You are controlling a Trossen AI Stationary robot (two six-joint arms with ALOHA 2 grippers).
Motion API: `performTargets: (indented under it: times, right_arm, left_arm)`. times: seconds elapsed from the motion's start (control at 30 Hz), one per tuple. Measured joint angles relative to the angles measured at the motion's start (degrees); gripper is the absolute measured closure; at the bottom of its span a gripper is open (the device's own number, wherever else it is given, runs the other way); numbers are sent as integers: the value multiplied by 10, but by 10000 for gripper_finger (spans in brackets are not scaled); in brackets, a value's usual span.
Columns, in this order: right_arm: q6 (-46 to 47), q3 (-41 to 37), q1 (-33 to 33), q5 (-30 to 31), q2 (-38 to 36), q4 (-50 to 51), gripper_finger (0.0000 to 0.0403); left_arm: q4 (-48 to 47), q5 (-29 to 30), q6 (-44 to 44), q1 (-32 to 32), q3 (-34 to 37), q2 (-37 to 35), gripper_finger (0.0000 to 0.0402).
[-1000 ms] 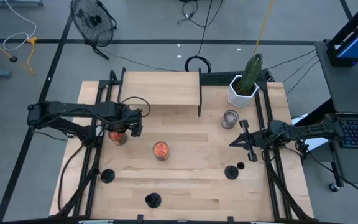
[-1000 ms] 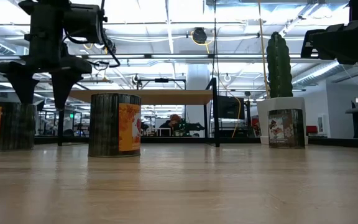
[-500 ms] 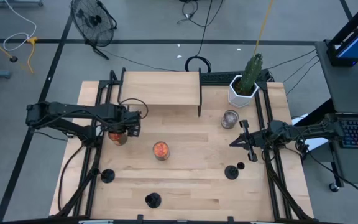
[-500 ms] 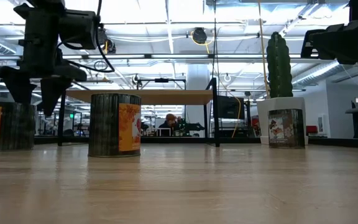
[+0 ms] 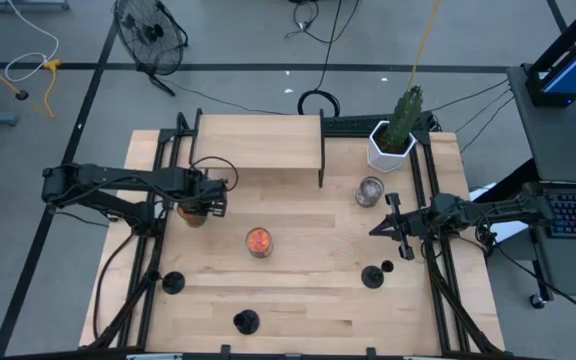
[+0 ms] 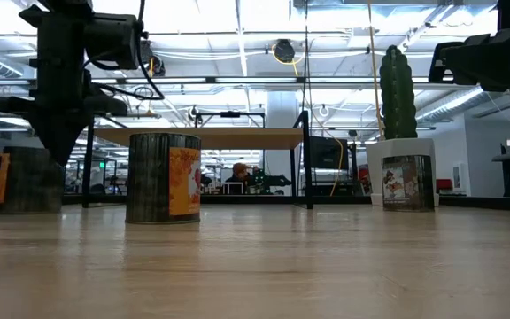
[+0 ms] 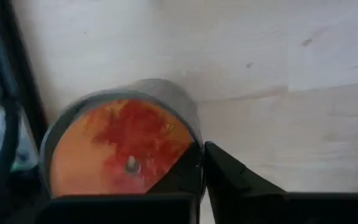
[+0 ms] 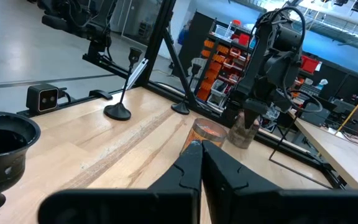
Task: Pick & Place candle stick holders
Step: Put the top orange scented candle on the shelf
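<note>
The left gripper [image 5: 204, 207], jaws pressed together, hangs over a can [image 7: 120, 146]. Three holders [image 5: 372, 276] [image 5: 245, 322] [image 5: 172, 283] stand well apart from that can, along the surface's [image 5: 298, 250] near side. The right gripper [image 5: 380, 229], jaws pressed together, waits near a second can [image 5: 369, 191] by the cactus [image 5: 404, 112]. A third can [image 5: 258, 241] stands mid-surface.

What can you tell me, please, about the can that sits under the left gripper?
The can is a short upright cylinder with a dull grey metal wall and an orange-and-red top. It stands near the table's left edge, apart from the other cans. The left gripper hangs over it, shut, its fingers lying across one side of the rim; whether they touch it cannot be told. The low view shows an orange strip of label on its side.
</note>
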State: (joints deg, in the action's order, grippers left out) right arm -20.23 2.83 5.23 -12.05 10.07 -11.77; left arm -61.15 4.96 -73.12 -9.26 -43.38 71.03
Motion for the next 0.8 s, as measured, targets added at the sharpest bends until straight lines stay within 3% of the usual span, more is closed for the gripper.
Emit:
performTargets:
  times: [0.8]
  right_arm:
    - [0, 0, 0, 0, 0, 0, 403]
  left_arm:
    - [-36, -38, 82, 14, -48, -5, 400]
